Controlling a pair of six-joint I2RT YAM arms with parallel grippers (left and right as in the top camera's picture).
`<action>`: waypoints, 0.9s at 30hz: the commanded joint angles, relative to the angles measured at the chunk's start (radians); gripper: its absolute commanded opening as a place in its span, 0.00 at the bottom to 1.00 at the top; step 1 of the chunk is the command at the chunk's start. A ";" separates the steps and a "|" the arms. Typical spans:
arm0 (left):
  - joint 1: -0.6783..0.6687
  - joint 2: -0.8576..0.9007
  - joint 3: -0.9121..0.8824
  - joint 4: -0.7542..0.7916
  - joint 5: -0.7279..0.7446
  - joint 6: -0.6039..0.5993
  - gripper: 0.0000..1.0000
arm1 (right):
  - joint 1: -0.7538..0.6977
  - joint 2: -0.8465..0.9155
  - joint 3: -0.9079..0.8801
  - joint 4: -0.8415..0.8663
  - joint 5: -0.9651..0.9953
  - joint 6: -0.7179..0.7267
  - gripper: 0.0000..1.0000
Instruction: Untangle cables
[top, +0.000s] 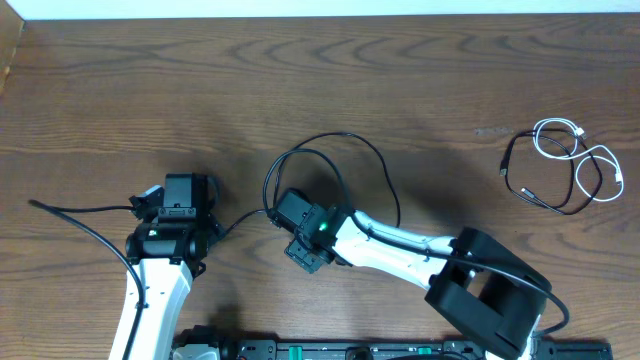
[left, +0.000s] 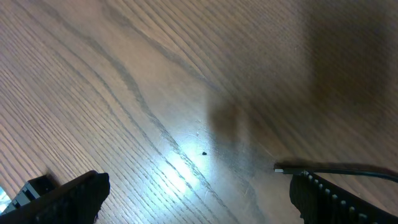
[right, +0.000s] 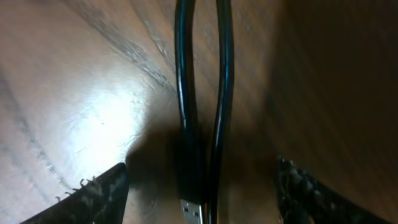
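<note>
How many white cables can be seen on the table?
1. The white cable lies at the table's right edge, tangled with a black cable. Another could be hidden under the arms.

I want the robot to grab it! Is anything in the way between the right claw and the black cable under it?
Nothing visible is in the way. The right gripper is open, and the black cable lies on the table between its fingers, two strands side by side.

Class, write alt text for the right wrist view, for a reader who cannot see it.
Two strands of a black cable run side by side down a wooden table, between the open right claw; a metal plug shows at the bottom edge.
</note>
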 joint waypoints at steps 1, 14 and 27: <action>0.004 0.000 0.006 -0.005 -0.020 -0.008 0.98 | -0.006 0.050 -0.001 0.002 0.011 -0.004 0.63; 0.004 0.000 0.006 -0.005 -0.020 -0.008 0.98 | -0.005 0.071 -0.001 0.003 0.011 -0.003 0.11; 0.004 0.000 0.006 -0.005 -0.020 -0.008 0.98 | -0.017 -0.005 0.051 -0.037 0.038 -0.002 0.01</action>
